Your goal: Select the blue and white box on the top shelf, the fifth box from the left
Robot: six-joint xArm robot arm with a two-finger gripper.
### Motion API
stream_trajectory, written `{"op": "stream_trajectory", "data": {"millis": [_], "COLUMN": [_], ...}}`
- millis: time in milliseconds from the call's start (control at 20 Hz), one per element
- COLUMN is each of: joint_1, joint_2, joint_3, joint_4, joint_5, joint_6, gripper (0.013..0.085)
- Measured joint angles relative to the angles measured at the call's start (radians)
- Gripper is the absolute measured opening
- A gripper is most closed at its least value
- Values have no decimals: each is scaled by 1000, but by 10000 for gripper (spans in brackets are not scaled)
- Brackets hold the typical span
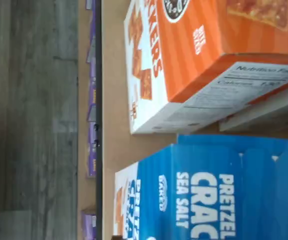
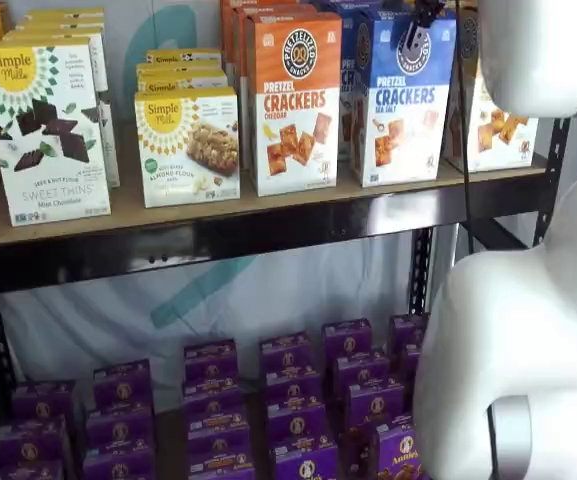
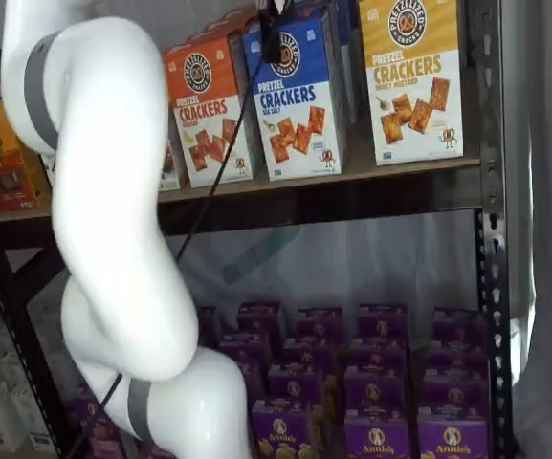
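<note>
Hanging just above the blue and white box (image 2: pixel 405 100), which stands tall on the top shelf (image 2: pixel 218 235) beside the orange box (image 2: pixel 293 100), the gripper (image 2: pixel 420 22) must go straight down, and its jaws look wide

Glossy cardboard box (image 2: pixel 404 100) — wood shelf (image 2: pixel 268 205)

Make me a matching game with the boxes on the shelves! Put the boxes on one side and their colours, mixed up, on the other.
Boxes:
1. Pretzel Crackers Sea Salt box
2. Pretzel Crackers Cheddar box
3. Sweet Thins box
4. small boxes on the lower shelf

Colours:
A. purple
B. orange top, white bottom
C. blue top, white bottom
D. white with a yellow sun pattern

Pairs: 1-C, 2-B, 3-D, 4-A
</note>
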Motion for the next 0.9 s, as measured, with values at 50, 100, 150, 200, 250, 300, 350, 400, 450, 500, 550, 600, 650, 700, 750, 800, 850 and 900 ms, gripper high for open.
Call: {"op": "stream_trajectory", "data": {"millis": [50,100,150,200,250,300,350,400,450,500,550,600,650,700,750,800,850,900], "joint_1": [0,0,1,3,4,5,5,4,3,2,2,2,3,4,5,7,8,9], "joint_2": [4,9,14,18,23,26,28,29,30,30,31,31,30,27,25,22,20,18], "joint_3": [-6,-13,-20,-26,-33,-37,-38,-39,-40,-40,-40,-39,-36,-31,-26,-21,-16,-11], "joint_4": [-3,-6,-14,-23,-29,-35,-38,-39,-40,-41,-42,-45,-48,-50,-53,-57,-59,-60], "joint_5": [10,20,31,40,51,59,62,66,68,69,71,72,69,66,62,58,55,51], "joint_6": [0,-1,-1,-1,-2,-2,-4,-5,-6,-7,-8,-8,-9,-10,-10,-10,-10,-10], "gripper": [850,850,850,850,850,850,850,850,850,850,850,850,850,850,850,850,850,850]}}
